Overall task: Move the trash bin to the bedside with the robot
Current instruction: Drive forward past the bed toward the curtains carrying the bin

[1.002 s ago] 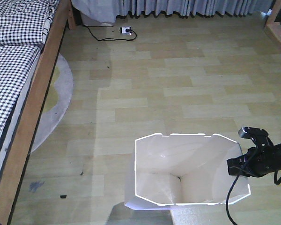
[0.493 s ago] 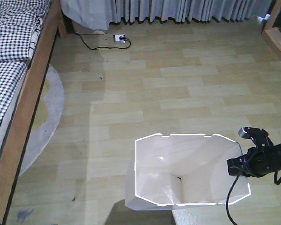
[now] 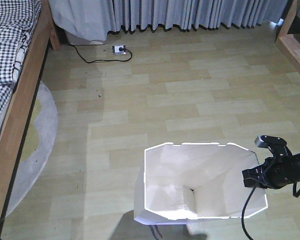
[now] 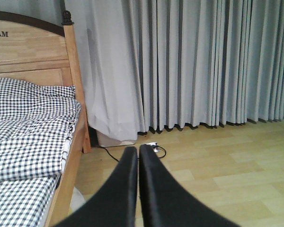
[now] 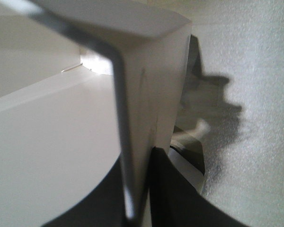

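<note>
The tall white trash bin (image 3: 190, 180) stands open-topped at the bottom middle of the front view, its angular rim and cream inside showing. My right gripper (image 3: 249, 178) is shut on the bin's right rim. In the right wrist view one black finger sits inside the bin wall (image 5: 61, 132) and the other outside, with the right gripper (image 5: 139, 163) pinching that wall. The bed (image 3: 12, 60), with checked bedding and a wooden frame, lies along the left edge, far from the bin. My left gripper (image 4: 138, 153) is shut and holds nothing, pointing towards the bed (image 4: 28, 123) and the curtains.
Grey curtains (image 3: 190, 12) hang along the far wall. A white power strip (image 3: 119, 49) with a black cable lies on the floor before them. A round grey rug (image 3: 37, 145) pokes out from under the bed. Wooden furniture (image 3: 295, 45) stands at the right edge.
The bed, rug and power strip have slid left in the front view and more curtain shows. The bin and right gripper keep the same place in the frame.
</note>
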Available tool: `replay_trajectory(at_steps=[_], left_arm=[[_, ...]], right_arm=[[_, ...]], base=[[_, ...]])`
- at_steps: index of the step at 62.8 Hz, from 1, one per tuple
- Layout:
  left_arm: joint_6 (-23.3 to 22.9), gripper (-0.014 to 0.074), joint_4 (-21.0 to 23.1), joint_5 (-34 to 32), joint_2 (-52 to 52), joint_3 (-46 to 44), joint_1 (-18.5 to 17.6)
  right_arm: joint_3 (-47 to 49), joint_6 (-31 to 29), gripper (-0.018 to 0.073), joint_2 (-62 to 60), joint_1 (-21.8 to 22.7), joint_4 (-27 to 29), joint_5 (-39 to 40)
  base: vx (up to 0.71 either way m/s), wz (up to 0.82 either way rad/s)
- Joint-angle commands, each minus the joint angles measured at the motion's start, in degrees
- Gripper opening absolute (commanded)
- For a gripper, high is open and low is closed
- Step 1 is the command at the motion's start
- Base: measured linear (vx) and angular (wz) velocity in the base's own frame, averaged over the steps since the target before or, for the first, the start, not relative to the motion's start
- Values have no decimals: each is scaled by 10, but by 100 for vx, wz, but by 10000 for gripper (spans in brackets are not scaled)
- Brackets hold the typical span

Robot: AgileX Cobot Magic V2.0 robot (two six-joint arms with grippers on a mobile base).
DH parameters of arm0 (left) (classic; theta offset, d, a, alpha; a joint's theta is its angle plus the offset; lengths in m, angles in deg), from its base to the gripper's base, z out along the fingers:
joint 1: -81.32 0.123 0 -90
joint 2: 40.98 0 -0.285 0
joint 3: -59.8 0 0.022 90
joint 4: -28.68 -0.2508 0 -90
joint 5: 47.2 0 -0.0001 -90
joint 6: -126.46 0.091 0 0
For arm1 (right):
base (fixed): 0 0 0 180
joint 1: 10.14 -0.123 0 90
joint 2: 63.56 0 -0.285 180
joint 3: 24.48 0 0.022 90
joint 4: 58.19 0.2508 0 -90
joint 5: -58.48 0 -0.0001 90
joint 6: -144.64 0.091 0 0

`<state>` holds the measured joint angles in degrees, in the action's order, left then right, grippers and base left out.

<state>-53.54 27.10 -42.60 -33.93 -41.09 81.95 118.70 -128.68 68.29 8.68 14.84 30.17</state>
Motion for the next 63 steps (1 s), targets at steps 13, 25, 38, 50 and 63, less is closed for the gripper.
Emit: replay_trajectory(at_steps=[13,25,38,50,63], left_arm=[[-8,-6,5,-42,-8,7,-4],[-8,-6,5,-42,-8,7,-4],[-8,-6,5,-42,-8,7,-4],[-8,-6,5,-42,-8,7,-4],[-8,-6,5,-42,-8,7,-4]], right_arm=[[6,1,-2,-37,1,26,-118],[6,1,-2,-37,1,26,-118],[6,1,-2,-37,1,26,-118],[6,1,-2,-37,1,26,-118],[6,1,-2,-37,1,26,-118]], base=[[28,2],[29,6],[28,8],[26,10],[24,8]])
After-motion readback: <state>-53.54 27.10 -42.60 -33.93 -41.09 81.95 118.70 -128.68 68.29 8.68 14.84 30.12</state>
